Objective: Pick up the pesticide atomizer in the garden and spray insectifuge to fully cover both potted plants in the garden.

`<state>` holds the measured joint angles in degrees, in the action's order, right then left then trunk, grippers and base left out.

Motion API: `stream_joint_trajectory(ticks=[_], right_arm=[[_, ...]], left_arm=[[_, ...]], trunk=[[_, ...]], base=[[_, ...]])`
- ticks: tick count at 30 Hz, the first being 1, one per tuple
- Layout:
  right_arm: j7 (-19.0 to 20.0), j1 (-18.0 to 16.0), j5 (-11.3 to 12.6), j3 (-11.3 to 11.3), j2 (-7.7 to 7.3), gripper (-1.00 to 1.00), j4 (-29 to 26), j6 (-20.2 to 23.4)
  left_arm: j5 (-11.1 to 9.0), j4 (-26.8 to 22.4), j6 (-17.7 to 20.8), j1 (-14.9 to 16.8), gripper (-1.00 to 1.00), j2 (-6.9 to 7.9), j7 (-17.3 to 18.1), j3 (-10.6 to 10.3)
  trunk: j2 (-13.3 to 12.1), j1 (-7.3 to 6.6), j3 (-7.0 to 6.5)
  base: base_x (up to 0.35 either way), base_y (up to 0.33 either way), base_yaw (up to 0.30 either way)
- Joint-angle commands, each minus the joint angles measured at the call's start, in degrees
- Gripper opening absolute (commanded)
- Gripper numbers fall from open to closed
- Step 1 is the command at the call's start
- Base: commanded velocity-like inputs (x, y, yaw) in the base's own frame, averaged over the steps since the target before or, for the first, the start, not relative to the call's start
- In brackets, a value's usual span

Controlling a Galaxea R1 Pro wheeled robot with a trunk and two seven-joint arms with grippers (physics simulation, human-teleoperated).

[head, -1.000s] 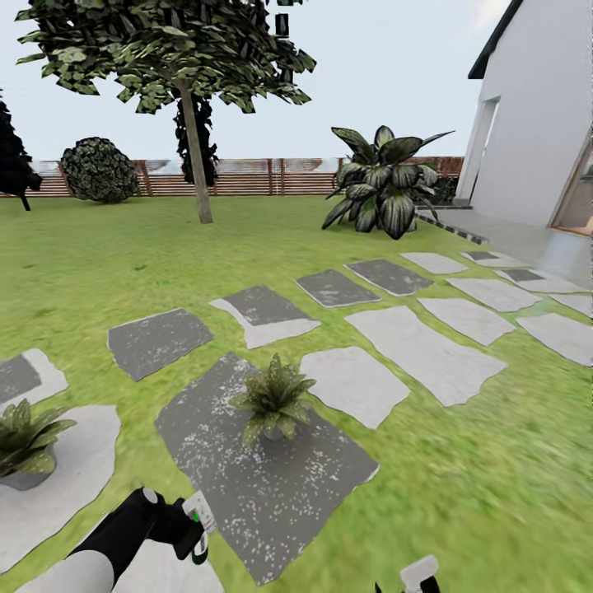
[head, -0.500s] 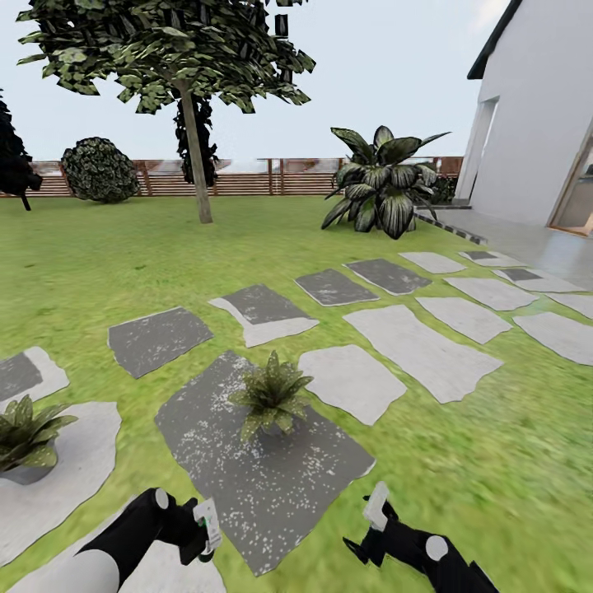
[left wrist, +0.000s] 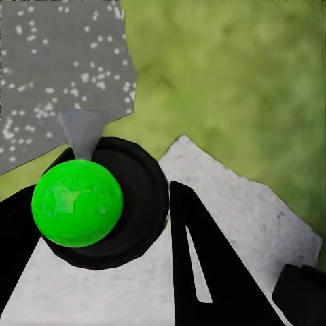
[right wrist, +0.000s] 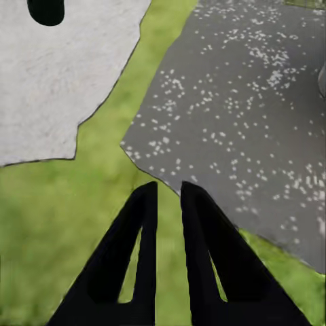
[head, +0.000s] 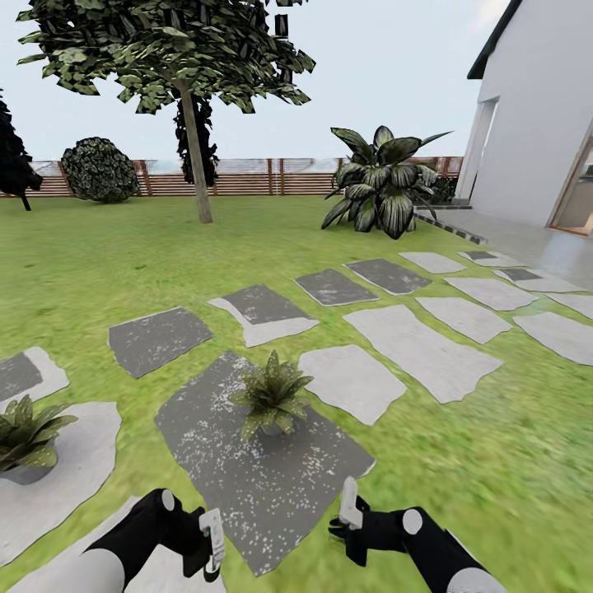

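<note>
My left gripper [head: 206, 542], low in the head view, is shut on the pesticide atomizer [head: 213, 531], whose pale trigger head pokes out past the black fingers. In the left wrist view the atomizer [left wrist: 78, 202] shows end-on as a bright green cap in a dark round body with a grey nozzle, between the fingers [left wrist: 204, 265]. One potted plant [head: 272, 399] stands on a dark stepping stone [head: 272, 486] flecked with white specks, just beyond both grippers. The other potted plant [head: 25, 432] sits on a pale stone at the left edge. My right gripper [head: 349, 512] [right wrist: 168, 189] is empty, over the dark stone's edge.
Grey and pale stepping stones [head: 424, 350] run across the lawn toward the white house [head: 535, 123] at the right. A big striped plant [head: 383, 189], a tree [head: 196, 156], a round bush [head: 99, 169] and the wooden fence [head: 247, 177] stand far back.
My right arm has risen from the bottom edge and swung left toward the dark stone. The left gripper with the atomizer has shifted slightly right and down.
</note>
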<state>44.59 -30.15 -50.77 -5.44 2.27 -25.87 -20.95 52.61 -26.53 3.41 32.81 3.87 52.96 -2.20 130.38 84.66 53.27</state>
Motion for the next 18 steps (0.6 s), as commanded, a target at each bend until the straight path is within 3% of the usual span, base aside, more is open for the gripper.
stream_joint_trajectory(ticks=[1,3,6,9,14,18], right_arm=[[0.4,-0.2,-0.5,-0.4,0.28,-1.00,0.0,-0.2],[0.5,-0.3,-0.5,-0.3,0.74,-1.00,0.0,-0.2],[0.5,-0.9,-0.5,-0.3,2.56,-1.00,0.0,-0.2],[0.5,-1.2,-0.6,-0.3,4.39,-1.00,0.0,-0.1],[0.5,-1.5,-0.6,-0.3,5.74,-1.00,0.0,-0.1],[0.5,-2.0,-0.5,-0.3,6.38,-1.00,0.1,-0.1]], left_arm=[[-0.1,-0.2,0.3,0.0,-1.00,-0.14,0.4,-0.2],[0.0,-0.2,0.5,0.1,-1.00,-0.99,0.5,-0.3],[0.2,-0.2,0.9,0.1,-1.00,-2.77,0.4,-0.8],[0.1,-0.6,1.2,0.0,-1.00,-3.55,0.2,-3.6],[0.2,-0.9,1.2,0.0,-1.00,-5.46,-0.1,-4.3],[0.2,-1.2,1.2,0.0,-1.00,-6.10,-0.5,-4.4]], trunk=[[0.0,-0.01,0.06],[0.0,-0.01,0.06],[0.0,-0.01,0.06],[0.0,-0.01,0.06],[0.0,-0.01,0.06],[0.0,-0.01,0.06]], base=[[0.000,0.000,0.000],[0.000,0.000,0.000],[0.000,0.000,0.000],[0.000,0.000,0.000],[0.000,0.000,0.000],[0.000,0.000,0.000]])
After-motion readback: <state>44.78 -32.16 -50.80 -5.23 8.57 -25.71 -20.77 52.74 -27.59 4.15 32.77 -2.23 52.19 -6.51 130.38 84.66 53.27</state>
